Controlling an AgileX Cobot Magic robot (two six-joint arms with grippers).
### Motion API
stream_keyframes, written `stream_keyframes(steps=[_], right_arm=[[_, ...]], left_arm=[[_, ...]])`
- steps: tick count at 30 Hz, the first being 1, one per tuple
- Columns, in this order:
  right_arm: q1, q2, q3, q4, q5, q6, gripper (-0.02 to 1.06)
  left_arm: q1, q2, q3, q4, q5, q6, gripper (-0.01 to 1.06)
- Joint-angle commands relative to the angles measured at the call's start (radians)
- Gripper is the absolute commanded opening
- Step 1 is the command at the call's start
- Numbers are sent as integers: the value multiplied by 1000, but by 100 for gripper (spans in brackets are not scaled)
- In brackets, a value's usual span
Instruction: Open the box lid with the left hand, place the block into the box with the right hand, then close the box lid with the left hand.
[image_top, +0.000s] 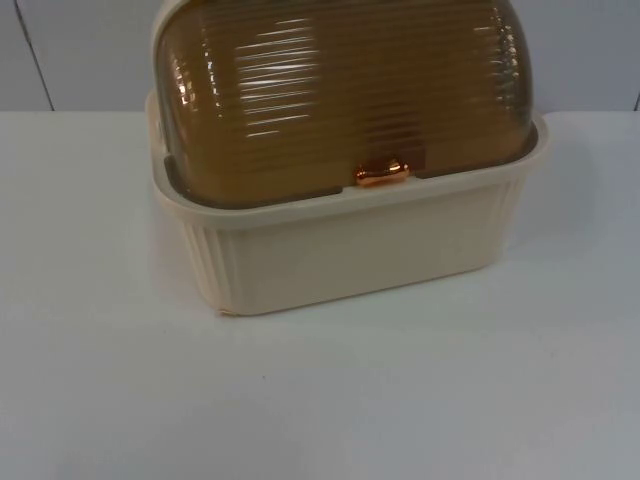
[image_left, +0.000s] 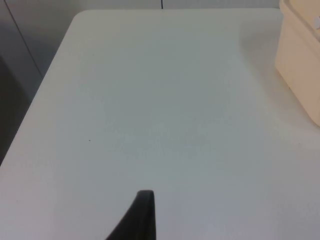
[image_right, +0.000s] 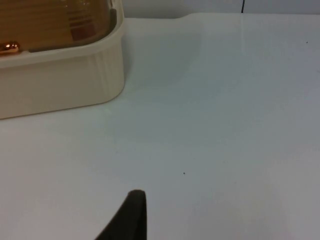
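The cream box (image_top: 350, 250) stood toward the back of the white table (image_top: 320, 400), near the grey partition wall (image_top: 70, 50). Its ribbed amber lid (image_top: 340, 90) sat closed, with a copper-coloured handle (image_top: 380, 173) at the front edge. Both grippers waited over bare table, apart from the box: the left gripper (image_left: 142, 215) to its left, the right gripper (image_right: 130, 217) to its right. Whether their fingers were spread or pressed together could not be told.

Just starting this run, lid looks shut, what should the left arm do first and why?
Probably bring the left gripper toward the copper handle at the front edge of the amber lid. The lid sits closed on the cream box, and the gripper is over bare table beside it.
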Motion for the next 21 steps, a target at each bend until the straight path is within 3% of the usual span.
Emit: stream_keyframes(steps=[1,21], right_arm=[[-3,-2,7,1,-11,-8,105],[-3,-2,7,-1,-11,-8,105]], left_arm=[[-5,-3,7,5,-12,-7,103],[-5,-3,7,-16,-12,23,103]])
